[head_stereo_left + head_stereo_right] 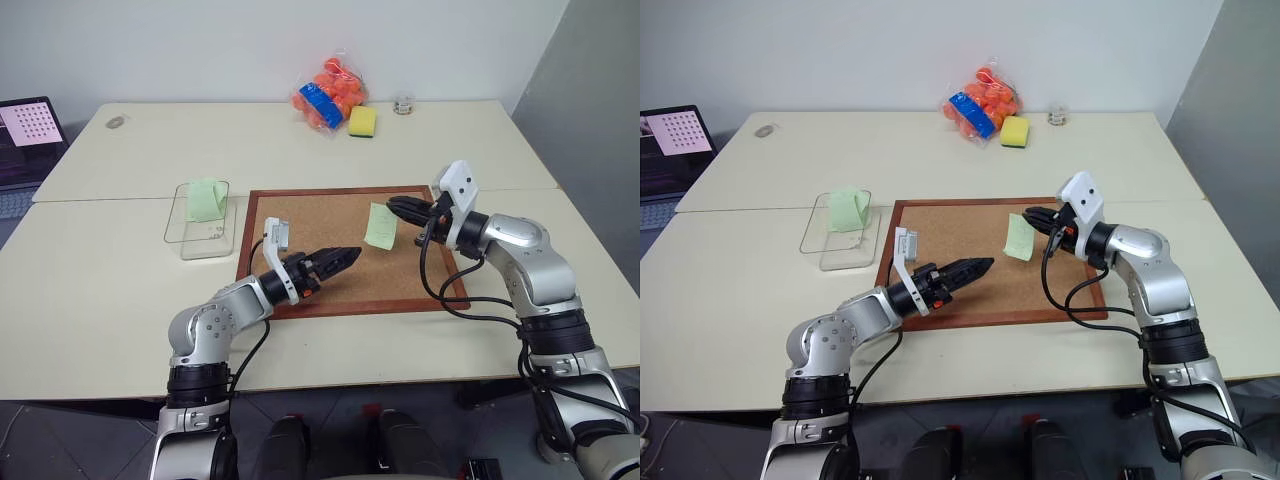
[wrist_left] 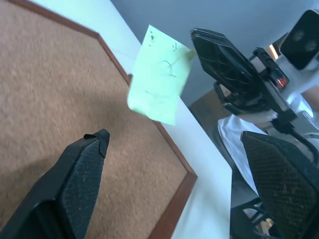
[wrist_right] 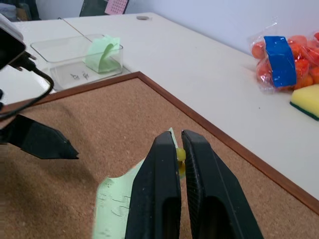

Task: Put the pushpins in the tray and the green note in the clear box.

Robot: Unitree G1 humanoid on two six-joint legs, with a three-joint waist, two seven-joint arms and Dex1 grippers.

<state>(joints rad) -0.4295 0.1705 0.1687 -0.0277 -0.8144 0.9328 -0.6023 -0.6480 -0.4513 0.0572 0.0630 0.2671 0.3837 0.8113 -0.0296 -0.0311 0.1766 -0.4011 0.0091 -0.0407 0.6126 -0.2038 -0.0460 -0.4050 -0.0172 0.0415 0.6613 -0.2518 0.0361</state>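
Note:
The green note [image 1: 380,226] hangs in the air over the cork board [image 1: 300,215], lifted by its top corner. My right gripper [image 1: 393,208] is shut on that corner. A small yellow pushpin head [image 3: 180,155] shows between its fingers. My left gripper [image 1: 350,255] hovers level above the board's middle, a short way left of the note. Its fingers [image 2: 82,169] stand wide open with nothing between them. The clear box [image 1: 205,242] sits on the table left of the board with a folded mint-green paper [image 1: 205,200] inside. The tray is out of view.
At the table's far edge lie a bag of orange things with a blue label [image 1: 328,95], a yellow sponge [image 1: 362,121] and a small glass jar [image 1: 403,103]. A laptop [image 1: 30,130] stands at the far left. Black cables loop under my right wrist over the board's right frame.

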